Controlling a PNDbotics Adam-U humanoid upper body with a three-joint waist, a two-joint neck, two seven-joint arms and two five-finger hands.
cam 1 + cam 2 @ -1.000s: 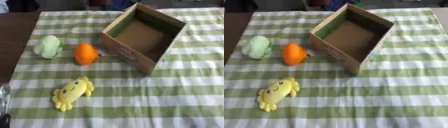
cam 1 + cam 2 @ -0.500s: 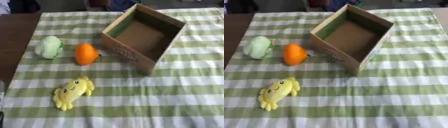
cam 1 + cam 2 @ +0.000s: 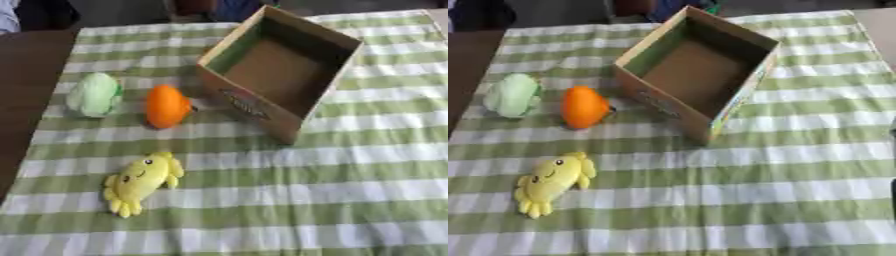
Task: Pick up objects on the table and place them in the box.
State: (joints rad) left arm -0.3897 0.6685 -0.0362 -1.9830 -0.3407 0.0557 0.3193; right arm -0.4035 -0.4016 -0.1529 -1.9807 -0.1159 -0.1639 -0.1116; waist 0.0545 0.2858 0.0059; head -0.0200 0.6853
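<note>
Lying left of the open box (image 3: 289, 75) — orange toy (image 3: 166, 106), green toy (image 3: 94, 95), yellow plush (image 3: 140, 182) — only a bit of the right hand visible at the right edge.

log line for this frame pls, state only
box: empty, open | orange toy, green toy, yellow plush: on cloth, left of box | hands: right one just in view at the right edge

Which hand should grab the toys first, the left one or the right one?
Probably the left. Only the right hand's edge shows yet, but the yellow plush toy, orange toy and pale green toy all lie on the table's left side, with the open box to their right, so the left arm likely has the nearer way.
</note>
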